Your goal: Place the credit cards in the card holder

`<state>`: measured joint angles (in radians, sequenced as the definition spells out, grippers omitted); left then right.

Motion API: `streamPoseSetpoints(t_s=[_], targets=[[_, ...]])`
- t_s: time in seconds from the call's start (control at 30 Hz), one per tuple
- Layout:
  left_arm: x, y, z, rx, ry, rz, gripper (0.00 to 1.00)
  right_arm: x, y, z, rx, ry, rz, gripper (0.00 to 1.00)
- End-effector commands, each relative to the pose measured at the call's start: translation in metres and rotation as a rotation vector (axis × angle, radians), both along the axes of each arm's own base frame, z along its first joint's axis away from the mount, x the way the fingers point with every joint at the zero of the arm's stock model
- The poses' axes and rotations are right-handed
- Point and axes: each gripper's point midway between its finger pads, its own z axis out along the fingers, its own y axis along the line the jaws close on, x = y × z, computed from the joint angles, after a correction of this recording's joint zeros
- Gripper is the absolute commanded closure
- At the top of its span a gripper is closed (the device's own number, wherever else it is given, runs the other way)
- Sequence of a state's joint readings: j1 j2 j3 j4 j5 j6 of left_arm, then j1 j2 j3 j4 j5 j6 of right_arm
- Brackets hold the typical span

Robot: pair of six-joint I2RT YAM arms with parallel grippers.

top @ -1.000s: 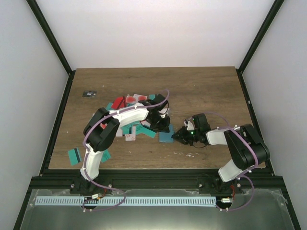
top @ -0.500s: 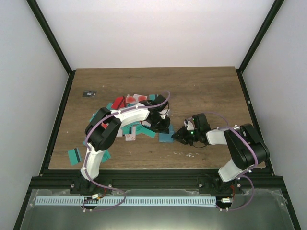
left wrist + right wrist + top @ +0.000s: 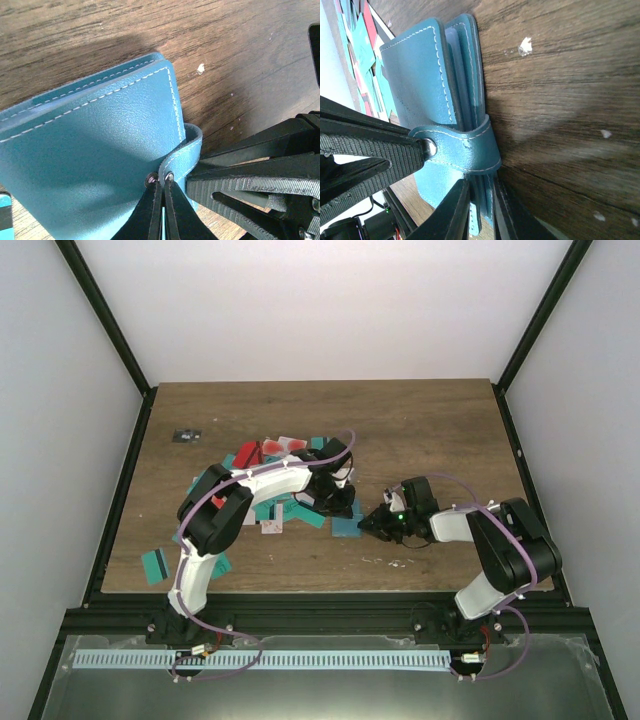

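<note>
The card holder (image 3: 347, 526) is a closed blue-teal folder (image 3: 90, 150) lying on the wooden table between both arms. Its strap (image 3: 189, 147) wraps round one edge (image 3: 470, 150). My left gripper (image 3: 160, 181) is shut, pinching the strap's end at the snap stud. My right gripper (image 3: 481, 200) is shut on the holder's edge just below the strap, one finger on each side. In the top view the left gripper (image 3: 338, 504) and the right gripper (image 3: 372, 524) meet at the holder. The credit cards (image 3: 272, 452), teal, red and white-pink, lie scattered under the left arm.
A lone teal card (image 3: 155, 565) lies near the front left edge. A small dark object (image 3: 186, 435) sits at the back left. Black frame rails border the table. White crumbs (image 3: 201, 67) dot the wood beside the holder.
The left arm's elbow has shifted slightly to the right. Both grippers stay at the card holder, shut as before.
</note>
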<state>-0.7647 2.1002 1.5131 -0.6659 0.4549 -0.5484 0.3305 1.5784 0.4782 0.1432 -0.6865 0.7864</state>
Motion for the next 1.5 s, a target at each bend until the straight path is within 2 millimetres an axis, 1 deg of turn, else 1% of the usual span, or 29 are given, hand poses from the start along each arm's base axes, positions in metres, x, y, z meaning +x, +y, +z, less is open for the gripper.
streamPoseSetpoints(t_s=[0.0,0.23,0.37,0.43,0.6,0.73,0.9,1.03,1.23,1.47], targets=[[0.007,0.001,0.003,0.008,-0.037,0.006,0.96,-0.037,-0.036,-0.058,-0.225,0.19,-0.068,0.84],[0.009,-0.002,0.008,-0.009,-0.056,-0.002,0.96,-0.038,-0.036,-0.059,-0.226,0.194,-0.067,0.83],[0.011,-0.005,0.016,-0.03,-0.066,0.002,0.96,-0.038,-0.036,-0.059,-0.226,0.196,-0.065,0.84],[0.012,-0.003,0.015,-0.012,-0.067,0.007,0.96,-0.038,-0.036,-0.059,-0.226,0.196,-0.065,0.84],[0.011,0.006,0.002,0.043,-0.053,0.008,0.96,-0.038,-0.036,-0.06,-0.227,0.196,-0.063,0.84],[0.01,0.011,-0.004,0.072,-0.057,0.007,0.96,-0.039,-0.036,-0.06,-0.226,0.197,-0.061,0.84],[0.006,0.018,-0.017,0.122,-0.03,0.001,0.96,-0.039,-0.036,-0.06,-0.228,0.198,-0.061,0.84],[0.004,0.027,-0.026,0.168,-0.021,0.002,0.96,-0.039,-0.036,-0.061,-0.229,0.2,-0.062,0.84],[0.002,0.041,-0.046,0.228,0.025,0.008,0.96,-0.04,-0.036,-0.061,-0.227,0.203,-0.061,0.84],[-0.007,0.058,-0.064,0.277,0.093,0.023,0.96,-0.042,-0.036,-0.063,-0.231,0.209,-0.06,0.84]])
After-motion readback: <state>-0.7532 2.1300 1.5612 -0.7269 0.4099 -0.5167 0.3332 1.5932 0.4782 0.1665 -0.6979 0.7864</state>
